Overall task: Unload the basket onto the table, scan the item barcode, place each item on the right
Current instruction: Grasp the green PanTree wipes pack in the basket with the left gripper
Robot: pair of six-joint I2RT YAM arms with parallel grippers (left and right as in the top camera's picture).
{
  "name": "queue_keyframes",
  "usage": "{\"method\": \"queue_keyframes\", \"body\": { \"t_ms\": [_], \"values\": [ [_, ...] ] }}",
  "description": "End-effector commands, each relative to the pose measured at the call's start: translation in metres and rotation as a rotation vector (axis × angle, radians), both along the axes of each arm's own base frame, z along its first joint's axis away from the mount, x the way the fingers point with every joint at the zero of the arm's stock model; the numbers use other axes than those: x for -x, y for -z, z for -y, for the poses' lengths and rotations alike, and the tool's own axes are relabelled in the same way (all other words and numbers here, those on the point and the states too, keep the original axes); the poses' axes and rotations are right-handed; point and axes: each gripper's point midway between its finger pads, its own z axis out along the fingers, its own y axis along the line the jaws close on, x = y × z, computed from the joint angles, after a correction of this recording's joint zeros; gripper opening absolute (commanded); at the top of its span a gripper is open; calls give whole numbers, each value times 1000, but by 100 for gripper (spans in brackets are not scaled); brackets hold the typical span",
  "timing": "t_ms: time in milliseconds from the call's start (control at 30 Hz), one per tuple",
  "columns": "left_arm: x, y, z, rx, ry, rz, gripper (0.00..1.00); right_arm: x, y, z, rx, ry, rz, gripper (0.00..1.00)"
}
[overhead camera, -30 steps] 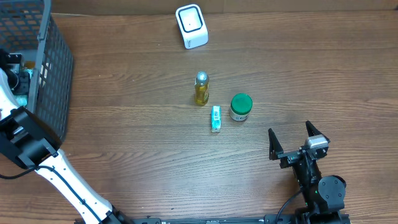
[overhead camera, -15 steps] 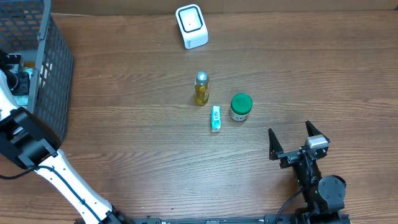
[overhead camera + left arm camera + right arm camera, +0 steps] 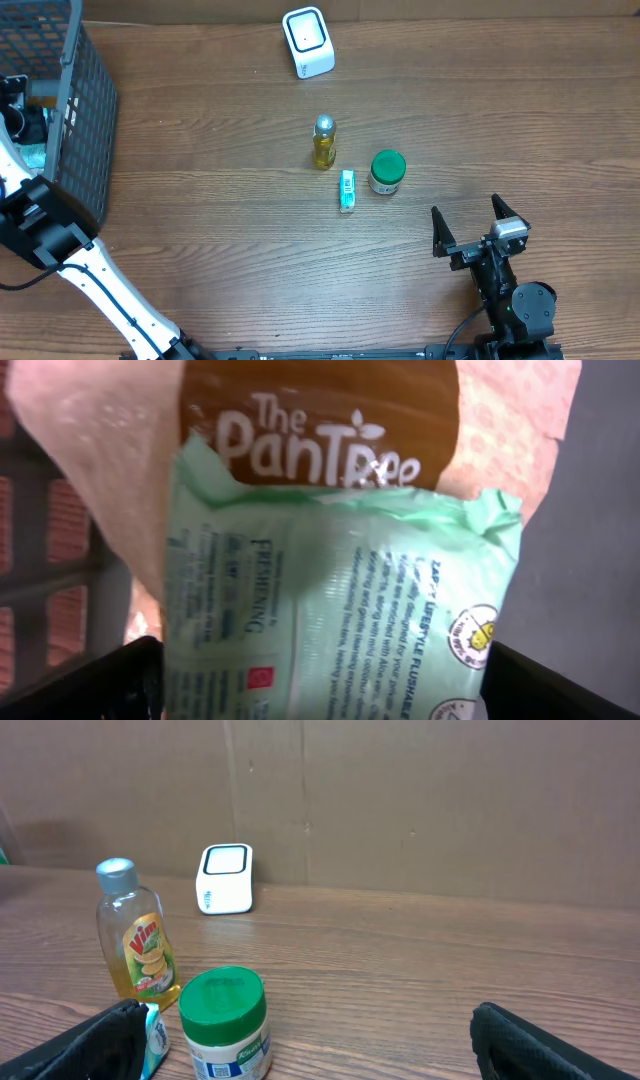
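Most of the left gripper (image 3: 320, 690) is hidden inside the dark plastic lattice basket (image 3: 88, 120), which stands well off to the left-arm side of the white box-shaped scanner (image 3: 308, 42). Its wrist view shows only two black fingertips, spread wide over a crumpled pale-green wipes packet (image 3: 350, 610) whose small print is blurred. The packet overlaps a tan-and-brown printed bag (image 3: 320, 410), cut off at the top. In front of the scanner stand a yellow silver-capped bottle (image 3: 323, 143), a green-lidded white jar (image 3: 387, 172) and a small teal-and-white box (image 3: 347, 190). Further in front, the right gripper (image 3: 467, 212) has its jaws wide apart, holding nothing.
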Motion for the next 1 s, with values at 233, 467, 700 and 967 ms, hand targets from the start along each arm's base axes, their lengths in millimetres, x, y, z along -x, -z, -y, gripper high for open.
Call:
{"method": "queue_keyframes", "body": {
  "t_ms": [233, 467, 700, 967],
  "values": [
    [31, 70, -5, -33, 17, -185, 100, -1, 3, 2, 5, 12, 2, 100],
    [34, 75, -6, -36, -6, -194, 14, -1, 2, 2, 5, 12, 2, 100],
    [1, 32, 9, 40, -79, -29, 4, -1, 3, 2, 5, 12, 2, 100],
    [-38, -129, 20, -62, -182, 303, 4, -1, 2, 2, 5, 12, 2, 100]
  ]
}}
